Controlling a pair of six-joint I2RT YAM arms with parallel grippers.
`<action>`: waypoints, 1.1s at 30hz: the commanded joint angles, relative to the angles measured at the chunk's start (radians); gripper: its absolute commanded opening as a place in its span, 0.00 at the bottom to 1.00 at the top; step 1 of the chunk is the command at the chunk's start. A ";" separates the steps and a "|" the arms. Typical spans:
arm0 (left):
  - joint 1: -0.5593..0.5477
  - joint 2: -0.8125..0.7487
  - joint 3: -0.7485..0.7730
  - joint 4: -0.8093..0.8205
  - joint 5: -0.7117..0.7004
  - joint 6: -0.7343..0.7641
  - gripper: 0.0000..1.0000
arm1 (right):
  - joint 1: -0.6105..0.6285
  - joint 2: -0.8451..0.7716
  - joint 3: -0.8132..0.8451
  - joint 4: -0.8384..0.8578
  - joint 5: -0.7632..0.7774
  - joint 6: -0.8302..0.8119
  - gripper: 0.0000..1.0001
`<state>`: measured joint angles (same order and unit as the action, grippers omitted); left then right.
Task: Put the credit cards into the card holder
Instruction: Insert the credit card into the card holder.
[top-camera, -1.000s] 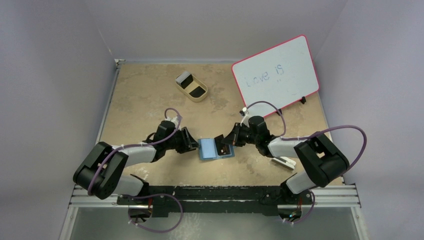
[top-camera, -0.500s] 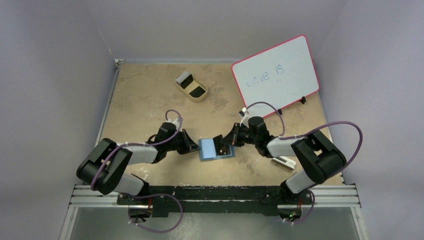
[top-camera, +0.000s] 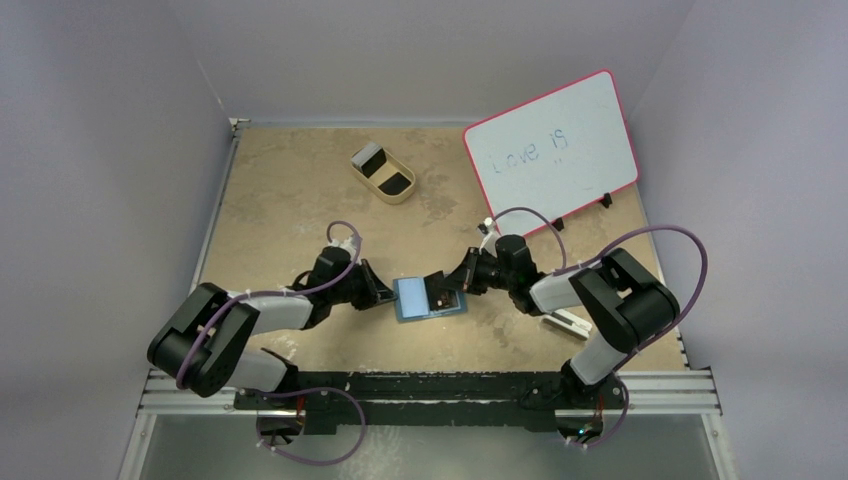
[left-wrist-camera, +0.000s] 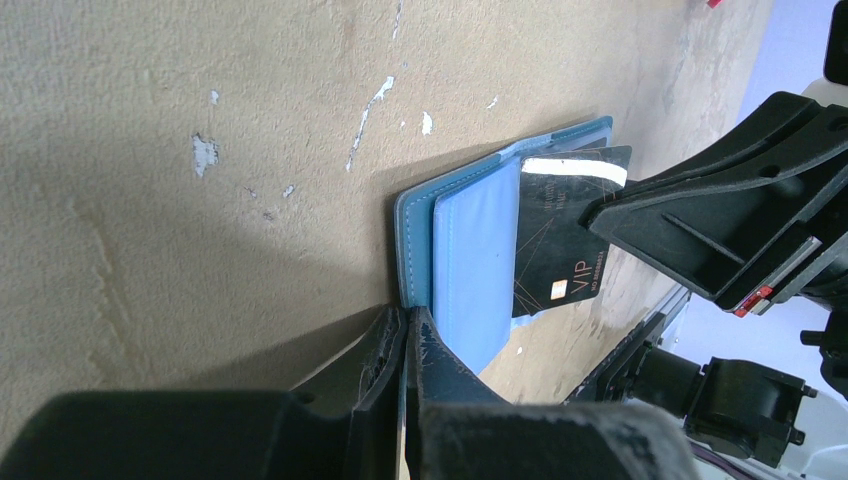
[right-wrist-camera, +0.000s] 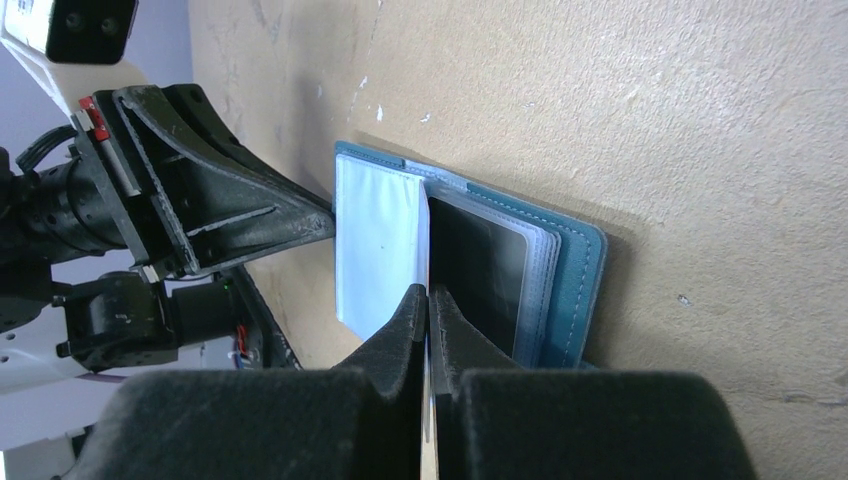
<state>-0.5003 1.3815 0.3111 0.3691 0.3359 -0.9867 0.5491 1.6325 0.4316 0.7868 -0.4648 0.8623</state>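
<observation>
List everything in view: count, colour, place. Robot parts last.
card holder: one, teal-blue, open at the table's centre
black card: one, black, partly inside the card holder
tray: one, tan, far side, left of centre
tray cards: two seen, grey and black, in the tray
whiteboard: one, white with red rim, far right
white block: one, white, near right
table: one, tan
left claw: one, black, shut on the card holder's edge
right claw: one, black, shut on the black card

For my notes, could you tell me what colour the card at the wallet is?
The card is black with gold lettering; left wrist view.
</observation>
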 joint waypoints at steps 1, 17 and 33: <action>-0.006 -0.025 -0.011 0.020 -0.023 -0.001 0.00 | -0.002 0.015 -0.016 0.073 -0.016 0.026 0.00; -0.015 -0.018 -0.012 0.031 -0.035 -0.013 0.00 | 0.000 0.061 -0.027 0.178 -0.047 0.069 0.00; -0.023 -0.019 -0.021 0.046 -0.057 -0.032 0.00 | 0.028 0.080 -0.044 0.203 -0.014 0.114 0.00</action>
<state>-0.5140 1.3796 0.3008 0.3767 0.3016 -1.0084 0.5640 1.7039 0.4026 0.9451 -0.4896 0.9558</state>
